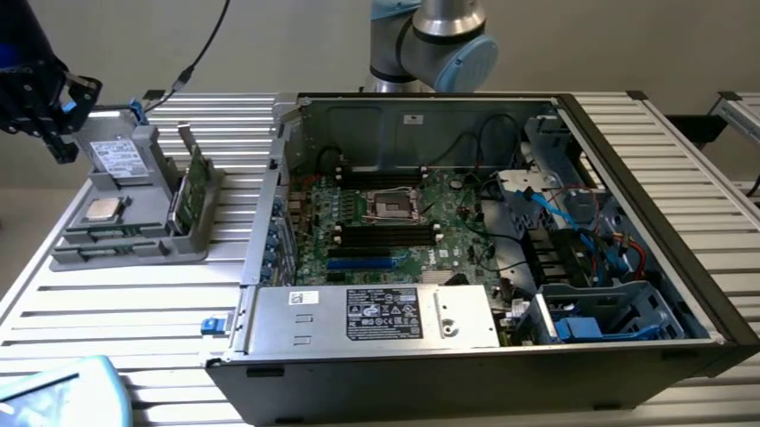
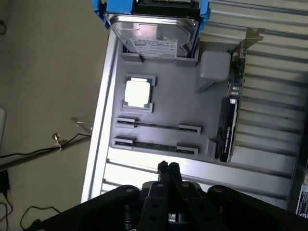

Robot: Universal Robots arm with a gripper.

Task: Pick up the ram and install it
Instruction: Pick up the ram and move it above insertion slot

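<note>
The tool (image 2: 168, 166) is clenched shut, its 2 fingers pressed together with nothing between them. In the exterior view the tool (image 1: 57, 142) hangs in the air at the far left, above a grey tray (image 1: 131, 258) on the table (image 1: 119, 307).

The ram (image 2: 154, 145) lies in the tray, a thin green stick held on its edge between small grey clips. It sits in the row closest to the tool's fingertips, and the tool is not touching it. A second thin row lies just beside it.

The tray also holds a square silver chip (image 2: 138, 94), a grey drive (image 2: 151, 33) in a blue frame, and a card (image 2: 228, 130) standing on its edge.

An open computer case (image 1: 665, 187) lies on the table at the exterior view's right of the tray. Inside it are black slots (image 1: 380, 233) on a green board.
</note>
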